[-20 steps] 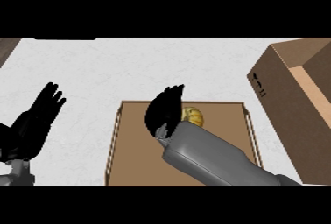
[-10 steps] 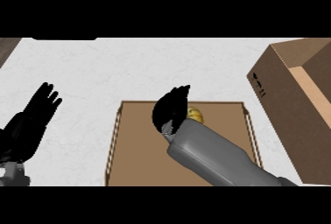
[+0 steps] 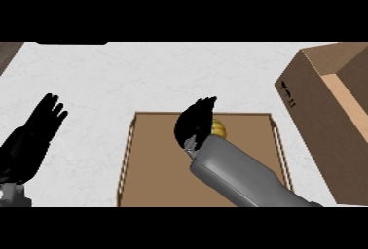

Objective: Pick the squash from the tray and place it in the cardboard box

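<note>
The robot's right hand (image 3: 193, 125), fingers straight, hangs over the tray (image 3: 151, 165) beside the squash (image 3: 218, 128), poised to grasp it for the cardboard box (image 3: 316, 87); the left hand (image 3: 36, 136) rests open.

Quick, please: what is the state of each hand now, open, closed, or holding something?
Left hand: open, fingers straight, resting at the view's left, holding nothing.
Right hand: open, fingers straight, over the tray beside the squash, not holding it.
</note>
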Robot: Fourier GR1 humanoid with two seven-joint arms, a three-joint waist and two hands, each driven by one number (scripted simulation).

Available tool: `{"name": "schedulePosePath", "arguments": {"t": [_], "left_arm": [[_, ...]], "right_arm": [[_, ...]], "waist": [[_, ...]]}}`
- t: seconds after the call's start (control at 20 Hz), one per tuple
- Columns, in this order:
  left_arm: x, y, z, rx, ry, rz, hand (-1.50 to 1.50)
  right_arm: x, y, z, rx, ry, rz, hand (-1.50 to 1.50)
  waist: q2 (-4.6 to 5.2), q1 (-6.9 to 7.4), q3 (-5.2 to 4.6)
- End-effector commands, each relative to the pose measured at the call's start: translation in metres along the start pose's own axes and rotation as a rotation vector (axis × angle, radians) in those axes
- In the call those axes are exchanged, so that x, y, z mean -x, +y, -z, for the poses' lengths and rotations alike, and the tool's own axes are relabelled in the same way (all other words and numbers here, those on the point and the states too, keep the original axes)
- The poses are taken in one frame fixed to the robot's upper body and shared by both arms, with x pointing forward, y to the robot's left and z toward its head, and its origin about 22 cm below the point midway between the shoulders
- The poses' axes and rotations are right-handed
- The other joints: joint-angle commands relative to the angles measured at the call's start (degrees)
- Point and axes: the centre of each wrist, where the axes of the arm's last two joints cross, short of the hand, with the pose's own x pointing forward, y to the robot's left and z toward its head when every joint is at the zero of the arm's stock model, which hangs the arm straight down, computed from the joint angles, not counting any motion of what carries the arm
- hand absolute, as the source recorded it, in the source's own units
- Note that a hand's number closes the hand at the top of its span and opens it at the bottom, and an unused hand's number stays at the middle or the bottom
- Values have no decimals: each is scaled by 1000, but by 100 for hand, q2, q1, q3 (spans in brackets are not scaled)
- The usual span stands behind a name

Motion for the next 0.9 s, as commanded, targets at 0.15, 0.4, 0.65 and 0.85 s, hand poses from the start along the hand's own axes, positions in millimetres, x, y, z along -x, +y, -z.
{"name": "schedulePosePath", "arguments": {"t": [0.15,0.4,0.65,0.85], "left_arm": [[8,-2,-1,-5,18,26,0],[-6,-8,0,13,-15,-5,0],[1,-11,3,2,7,2,0],[0,0,3,-6,-1,-13,0]], "right_arm": [[6,17,4,36,66,-11,150],[1,11,7,64,-2,-27,150],[-8,18,9,75,-24,-37,150],[17,17,21,94,18,119,150]], "waist": [[1,-29,1],[3,-11,1],[7,3,1],[9,-48,2]]}}
